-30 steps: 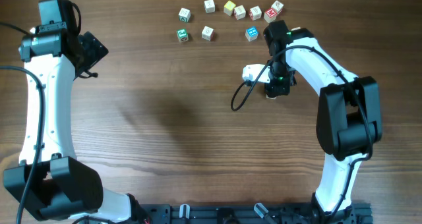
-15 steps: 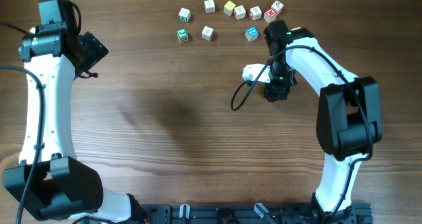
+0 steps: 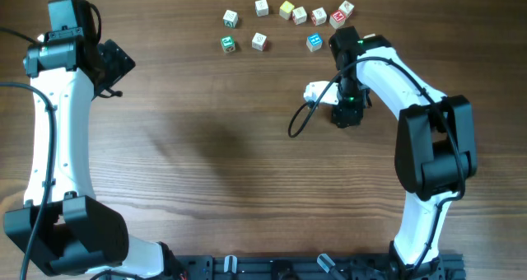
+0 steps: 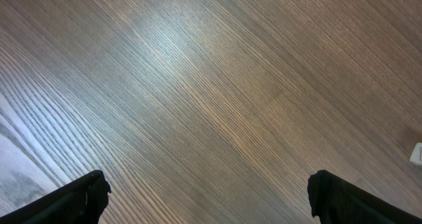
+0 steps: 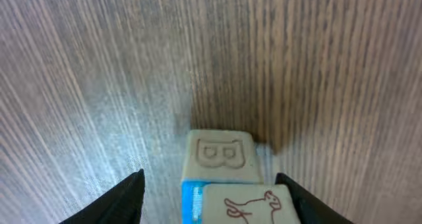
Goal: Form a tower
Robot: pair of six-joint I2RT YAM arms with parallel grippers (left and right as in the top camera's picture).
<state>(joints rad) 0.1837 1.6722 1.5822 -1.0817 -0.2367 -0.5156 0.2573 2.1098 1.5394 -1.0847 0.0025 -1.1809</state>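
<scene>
Placing looks done: right gripper (image 5: pixel 210 184) straddles the 2-cube tower (image 5: pixel 217 155), jaws slack; left gripper (image 4: pixel 211 197) gapes wide. Next, lift straight up.

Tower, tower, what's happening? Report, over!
Left hand open, over the table. Right hand open around the tower. Tower looks two cubes high. Spare cubes well clear.

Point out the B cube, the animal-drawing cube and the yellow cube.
B cube (image 5: pixel 219 155): right wrist view, on its engraved face.
animal-drawing cube (image 5: pixel 241 204): right wrist view, on its drawn face.
yellow cube (image 3: pixel 286 10): overhead view, on its top face.
</scene>
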